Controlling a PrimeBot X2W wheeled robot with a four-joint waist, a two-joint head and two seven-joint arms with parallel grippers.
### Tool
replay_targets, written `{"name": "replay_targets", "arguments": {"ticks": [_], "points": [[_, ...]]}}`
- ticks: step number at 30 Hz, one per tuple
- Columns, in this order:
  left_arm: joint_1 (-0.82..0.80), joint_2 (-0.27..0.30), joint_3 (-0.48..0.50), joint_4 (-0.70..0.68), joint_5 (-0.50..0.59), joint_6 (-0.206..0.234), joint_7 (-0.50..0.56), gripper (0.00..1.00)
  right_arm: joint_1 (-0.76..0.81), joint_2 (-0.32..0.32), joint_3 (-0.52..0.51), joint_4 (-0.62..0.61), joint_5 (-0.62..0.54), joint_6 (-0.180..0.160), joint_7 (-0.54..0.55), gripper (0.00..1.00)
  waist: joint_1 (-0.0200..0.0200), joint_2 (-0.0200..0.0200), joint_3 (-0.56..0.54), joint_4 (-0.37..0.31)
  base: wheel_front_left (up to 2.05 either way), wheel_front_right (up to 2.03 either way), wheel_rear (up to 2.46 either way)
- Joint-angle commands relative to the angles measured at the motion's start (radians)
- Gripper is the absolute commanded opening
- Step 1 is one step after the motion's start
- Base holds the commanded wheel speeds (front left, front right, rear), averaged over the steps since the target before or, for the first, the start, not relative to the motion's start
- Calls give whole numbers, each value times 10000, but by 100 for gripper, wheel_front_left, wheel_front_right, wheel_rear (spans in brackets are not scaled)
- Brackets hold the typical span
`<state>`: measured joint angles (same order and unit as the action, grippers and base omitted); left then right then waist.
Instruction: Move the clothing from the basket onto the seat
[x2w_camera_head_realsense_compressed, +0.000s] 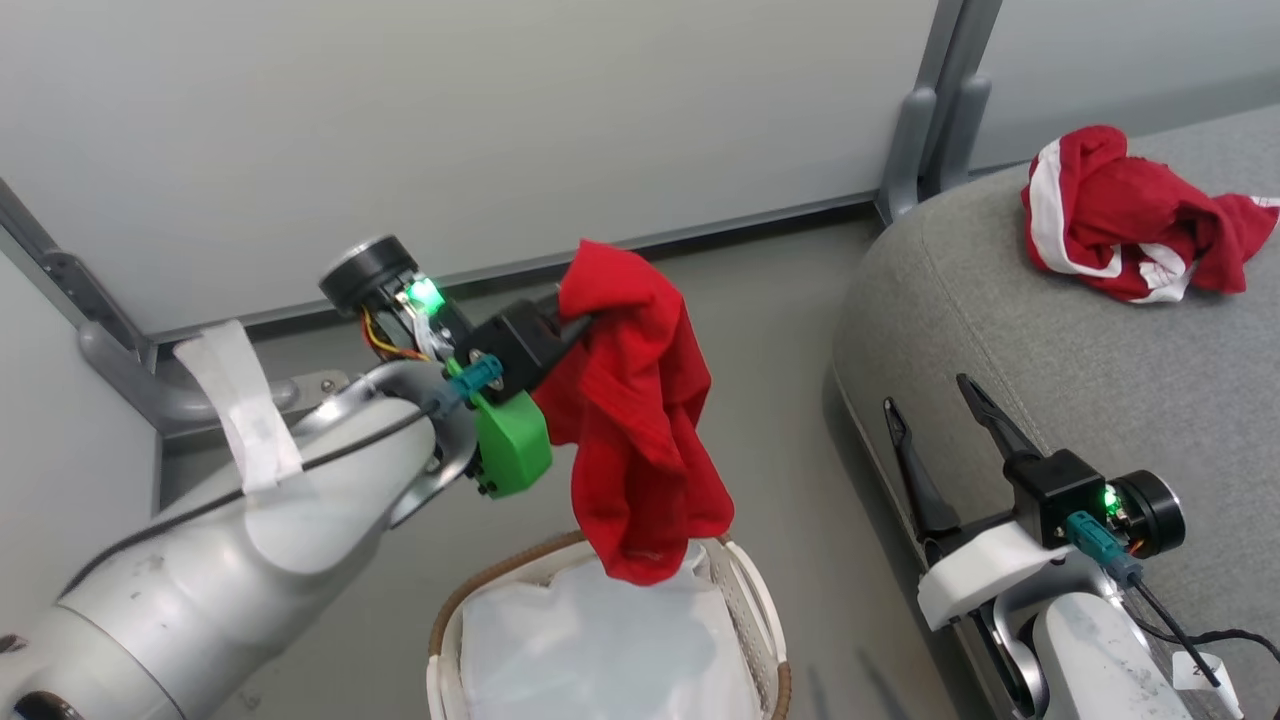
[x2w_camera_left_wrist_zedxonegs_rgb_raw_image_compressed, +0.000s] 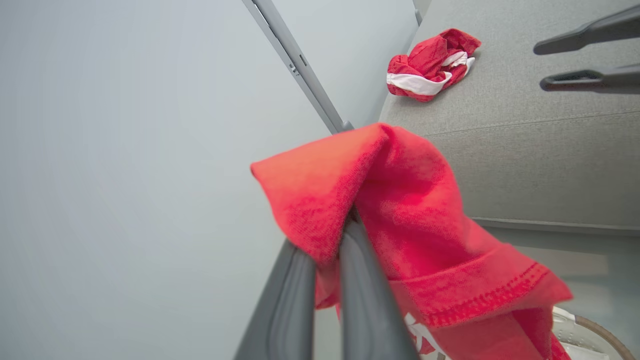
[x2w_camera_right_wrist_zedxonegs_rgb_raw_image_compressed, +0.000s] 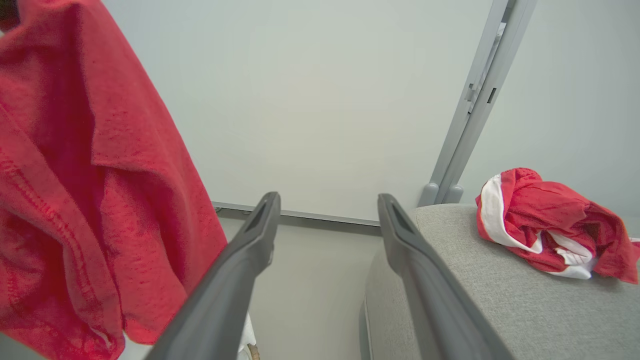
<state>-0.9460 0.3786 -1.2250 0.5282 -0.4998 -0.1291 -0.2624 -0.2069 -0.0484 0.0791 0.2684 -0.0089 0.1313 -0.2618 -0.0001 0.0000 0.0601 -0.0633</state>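
Hanging from the left gripper (x2w_camera_head_realsense_compressed: 578, 328), a red garment (x2w_camera_head_realsense_compressed: 640, 420) dangles above the basket (x2w_camera_head_realsense_compressed: 748, 590), with its lowest fold at the rim on the side nearer the seat (x2w_camera_head_realsense_compressed: 1050, 340); I cannot tell whether cloth and rim touch. The gripper's two fingers are pressed together on a bunched upper fold of the fabric, which the left wrist view shows plainly. What can be seen inside the basket is the plain white liner sheet (x2w_camera_head_realsense_compressed: 600, 640), though the part under the hanging cloth is hidden. A second red garment (x2w_camera_head_realsense_compressed: 1130, 215), white-striped, lies crumpled on the seat near its far edge by the wall, well apart from the one in the air. The right gripper (x2w_camera_head_realsense_compressed: 928, 392) hovers over the seat's near rounded edge, its fingers spread wide with nothing between them. As I judge it, one piece is delivered and another is lifted out but not yet carried across the strip of floor to the cushion. The basket looks close to emptied. What is left is the sideways carry, the release over the cushion, and a check under the liner for anything missed.
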Motion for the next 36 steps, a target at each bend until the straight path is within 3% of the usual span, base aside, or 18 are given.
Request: {"name": "replay_targets", "arguments": {"ticks": [1, 11, 22, 36], "points": [[-318, 130, 136, -111, -125, -25, -23, 0, 180, -40, 76, 51, -15, -11, -49, 100, 1, 0, -825, 218, 0, 0, 0], [-1618, 519, 658, -377, -247, -22, 2, 0, -400, -35, 950, 220, -10, -11, -49, 100, 1, 0, -939, 154, 0, 0, 0], [-2526, 121, 554, -530, -91, -22, -19, 0, -865, -38, 2760, 1506, -254, -11, -49, 100, 1, 0, -1011, 548, 0, 0, 0], [-2476, -112, 127, -1909, -153, 36, 60, 0, -2379, -38, 2772, 1051, -186, -11, -49, 100, 1, 0, -980, 1073, 0, 0, 0]]}}
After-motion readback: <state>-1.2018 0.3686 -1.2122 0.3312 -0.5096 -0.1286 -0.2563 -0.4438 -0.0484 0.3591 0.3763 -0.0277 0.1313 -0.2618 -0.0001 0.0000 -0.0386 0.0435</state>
